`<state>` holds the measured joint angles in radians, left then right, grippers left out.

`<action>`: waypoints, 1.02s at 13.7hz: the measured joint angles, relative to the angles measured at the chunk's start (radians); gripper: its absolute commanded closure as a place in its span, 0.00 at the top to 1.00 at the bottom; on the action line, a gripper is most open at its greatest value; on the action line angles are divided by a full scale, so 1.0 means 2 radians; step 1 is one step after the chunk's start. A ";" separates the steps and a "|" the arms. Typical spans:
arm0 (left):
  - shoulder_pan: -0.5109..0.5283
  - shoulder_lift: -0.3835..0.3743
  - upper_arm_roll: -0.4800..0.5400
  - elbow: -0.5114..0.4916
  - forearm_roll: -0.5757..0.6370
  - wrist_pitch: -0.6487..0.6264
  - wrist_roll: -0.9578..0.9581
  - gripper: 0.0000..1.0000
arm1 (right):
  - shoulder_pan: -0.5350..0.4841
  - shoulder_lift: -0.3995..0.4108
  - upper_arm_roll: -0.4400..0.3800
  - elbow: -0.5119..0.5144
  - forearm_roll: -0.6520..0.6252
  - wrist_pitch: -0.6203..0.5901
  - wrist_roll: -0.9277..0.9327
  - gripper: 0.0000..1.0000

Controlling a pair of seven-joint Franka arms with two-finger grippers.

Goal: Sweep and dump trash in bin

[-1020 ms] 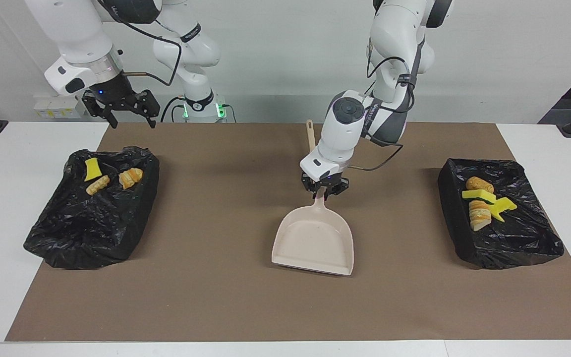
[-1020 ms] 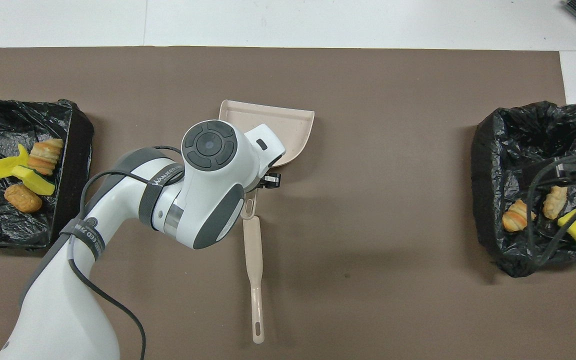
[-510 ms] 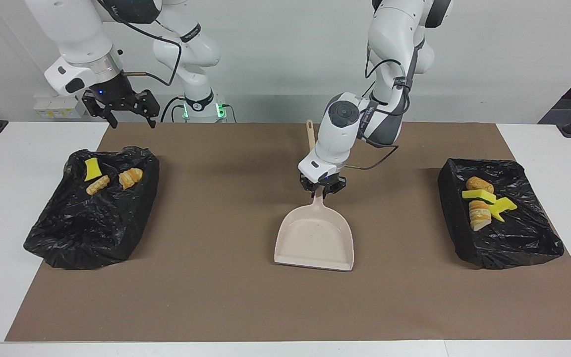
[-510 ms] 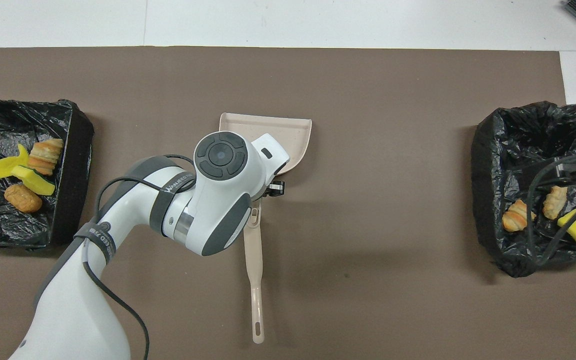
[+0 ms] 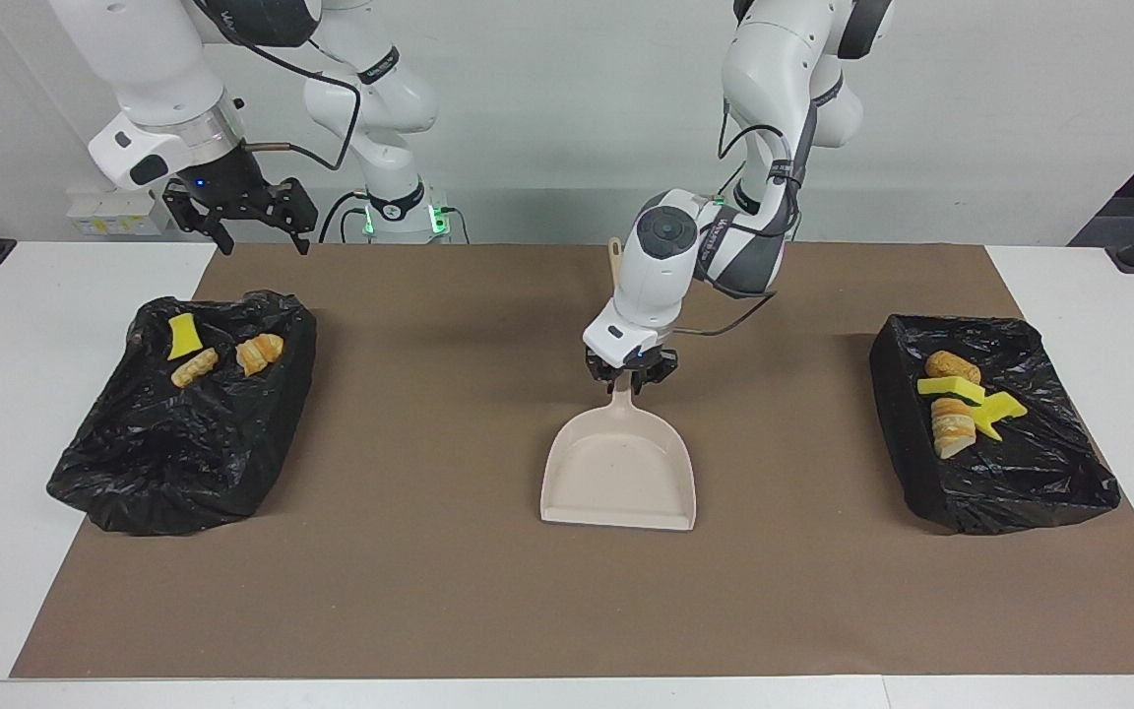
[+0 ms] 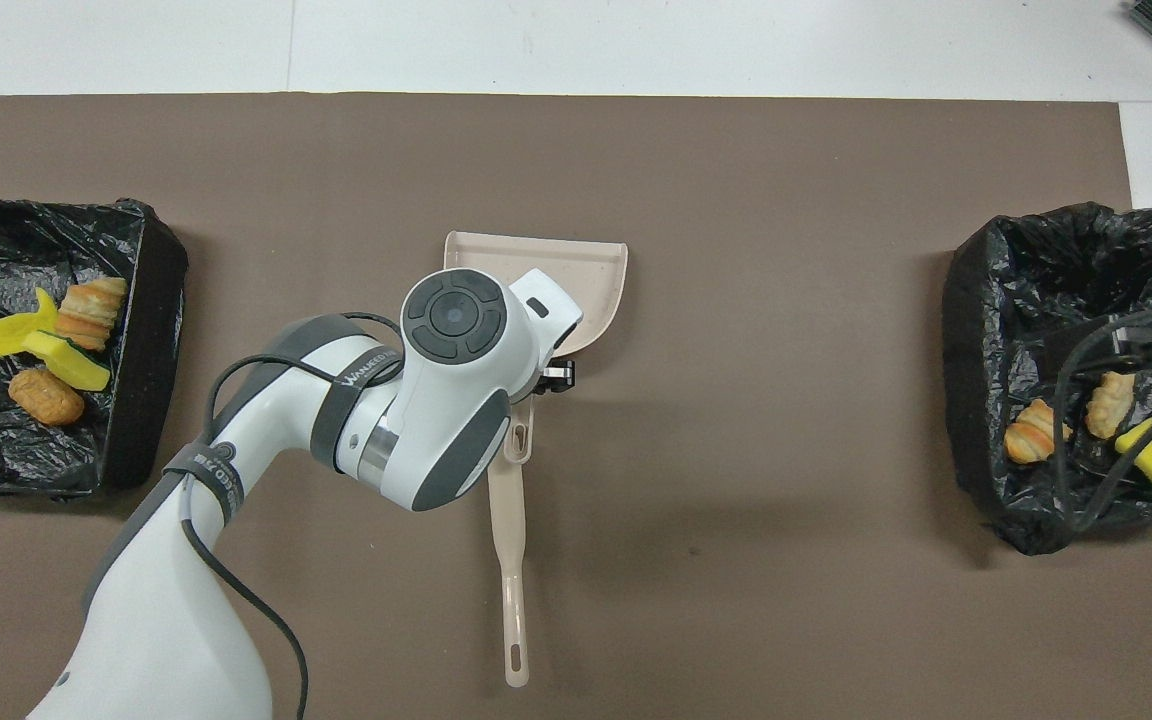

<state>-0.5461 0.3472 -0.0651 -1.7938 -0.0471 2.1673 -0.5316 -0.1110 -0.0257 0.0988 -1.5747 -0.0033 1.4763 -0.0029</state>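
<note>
The beige dustpan [image 5: 621,468] [image 6: 576,275] lies flat on the middle of the brown mat, mouth pointing away from the robots. My left gripper [image 5: 629,375] is down at the dustpan's handle. The beige brush [image 6: 513,560] lies on the mat nearer to the robots than the dustpan. Trash sits in two black-lined bins. The bin [image 5: 1020,502] at the left arm's end holds several scraps, among them a green-and-yellow sponge [image 5: 951,388]. The bin [image 5: 163,473] at the right arm's end holds a yellow sponge bit [image 5: 181,338] and two bread chunks [image 5: 195,367]. My right gripper [image 5: 237,212] waits open above that bin.
The brown mat [image 5: 429,591] covers most of the white table. In the overhead view the right arm's cables [image 6: 1126,400] hang over part of the bin at its end.
The left arm has drawn the dustpan a little toward the robots and straightened it on the mat. The right arm has not moved.
</note>
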 measured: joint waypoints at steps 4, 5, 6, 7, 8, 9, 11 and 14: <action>0.043 -0.027 0.005 0.003 0.000 -0.021 -0.004 1.00 | 0.000 0.000 0.000 0.000 0.000 0.000 0.000 1.00; 0.059 -0.039 0.005 0.003 0.000 -0.030 -0.004 1.00 | 0.000 0.000 0.000 0.000 0.000 0.000 0.000 1.00; 0.073 -0.048 0.006 0.003 0.000 -0.043 -0.004 1.00 | 0.000 0.000 0.000 0.000 0.000 0.000 0.000 1.00; 0.087 -0.056 0.006 0.003 0.000 -0.056 -0.001 1.00 | 0.000 0.000 0.000 0.000 0.000 0.000 0.000 1.00; 0.103 -0.064 0.006 0.003 0.000 -0.067 0.012 1.00 | 0.000 0.000 0.000 0.000 0.000 0.000 0.000 1.00; 0.116 -0.070 0.006 0.003 0.000 -0.078 0.032 1.00 | 0.000 0.000 0.000 0.000 0.000 0.000 0.000 1.00; 0.148 -0.084 0.007 0.002 0.000 -0.099 0.092 1.00 | 0.000 0.000 0.000 0.000 0.000 0.000 0.000 1.00; 0.206 -0.114 0.007 0.002 0.000 -0.141 0.207 1.00 | 0.000 0.000 0.000 0.000 0.000 0.000 0.000 1.00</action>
<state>-0.1339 0.1196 -0.0504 -1.7907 -0.0469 1.8853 -0.1177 -0.1110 -0.0258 0.0988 -1.5747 -0.0033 1.4763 -0.0029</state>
